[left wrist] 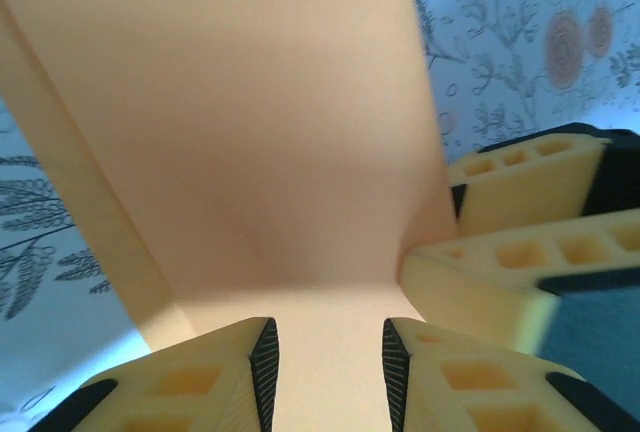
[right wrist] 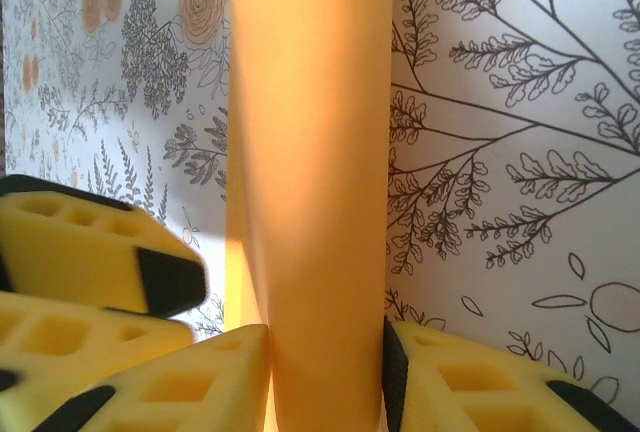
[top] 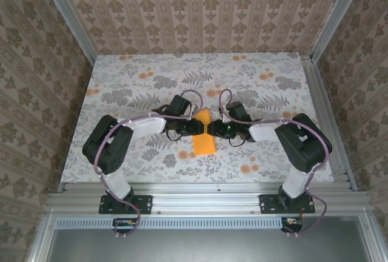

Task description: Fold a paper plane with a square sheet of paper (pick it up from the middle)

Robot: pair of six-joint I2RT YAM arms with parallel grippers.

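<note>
Finding the square sheet of paper (top: 204,136), bright orange and already creased to a narrow strip, at the middle of the counter (top: 133,74), with its long axis running straight away from the arm bases. Seeing the left fingers (top: 193,127) coming at it from its left edge and the right fingers (top: 218,130) from its right edge, meeting almost tip to tip over the far half of the strip. Noticing in the right wrist view the paper bulging between the two ribbed pads (right wrist: 392,372) and filling the gap from side to side, so judging these fingers to be pinching the fold. Looking through the left wrist view and seeing the pads (left wrist: 264,367) standing partly apart with the paper rising between them; not being able to tell whether pressing it or only straddling it. Judging both arms to be equally near, and the coming crease to be depending on working across the short axis, holding on one side and folding from the other
</note>
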